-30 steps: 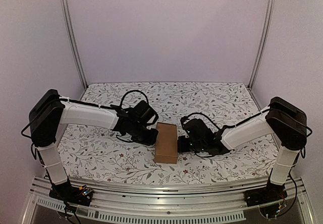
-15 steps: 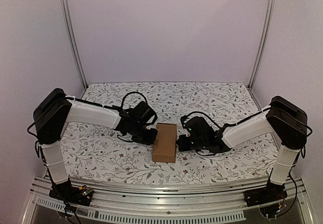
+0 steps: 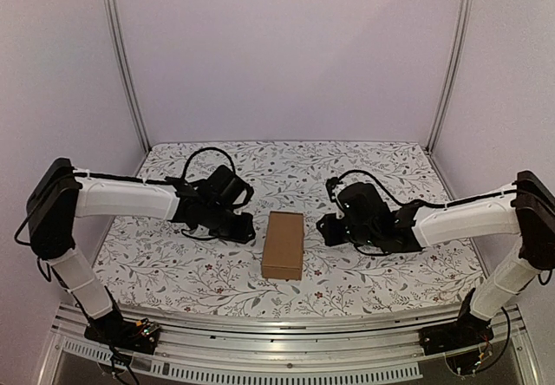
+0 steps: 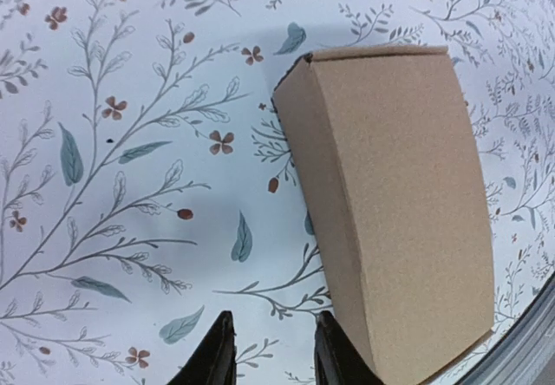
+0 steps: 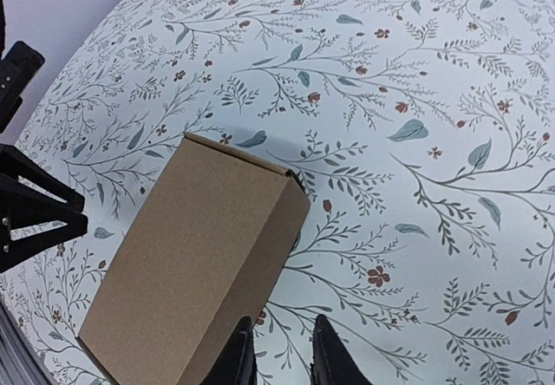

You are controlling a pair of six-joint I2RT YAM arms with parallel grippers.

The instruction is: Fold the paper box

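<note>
now paper box (image 3: pixel 283 244) lies flat on floral table (image 3: pixel 390 172), mid-width, toward near edge, between both hands and touching neither. left hand (image 3: pixel 246 228) near box's left long side, right hand (image 3: pixel 324 229) near its right long side, at far half of box. both hands slightly open, fingers parted with only table showing between, nothing held. box: closed rectangular carton, plain matte brown, unprinted, long axis running near to far, corners square.

Closed brown paper box (image 5: pixel 195 268) flat on floral tablecloth (image 5: pixel 416 185), right claw (image 5: pixel 279 359) slightly parted, empty, just beside it.
</note>
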